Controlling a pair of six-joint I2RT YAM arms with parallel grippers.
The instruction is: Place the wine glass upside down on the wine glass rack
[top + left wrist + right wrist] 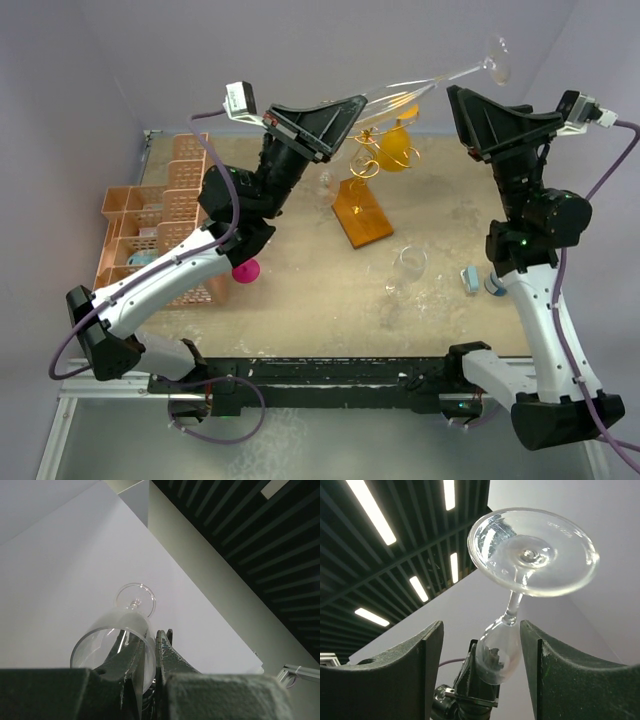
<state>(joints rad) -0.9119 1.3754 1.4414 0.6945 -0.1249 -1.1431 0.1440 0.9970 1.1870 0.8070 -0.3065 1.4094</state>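
1. Pincer action high over the counter [320, 300]: left pincer [152, 636] pinching the wine glass [530, 555] by the bowl wall, one finger [131, 655] inside the rim, the other outside.
2. Glass tipped well off upright in the top view, bowl at the left pincer, stem slanting up and to the right, foot farthest out, all of it in mid-air.
3. Right pincer [481, 625] spread wide, gripping nothing. From its own camera, fingers [405, 680] either side of the stem, contact impossible to tell, foot disc looming above the tips.
4. Below and between the two pincers, wine glass rack [365, 220]: gold scrolls on a thin post, orange-brown wooden base flat on the counter, held glass clear of it.
5. Amber glass [396, 148] right up against the scrolls on the rack's right side.
6. Further out, clear glass [408, 268] on the counter near the right arm, small blue item [470, 279] just beside that arm.
7. Over on the left, orange lattice crate [160, 215] at the counter edge, pink ball [246, 271] beside it.
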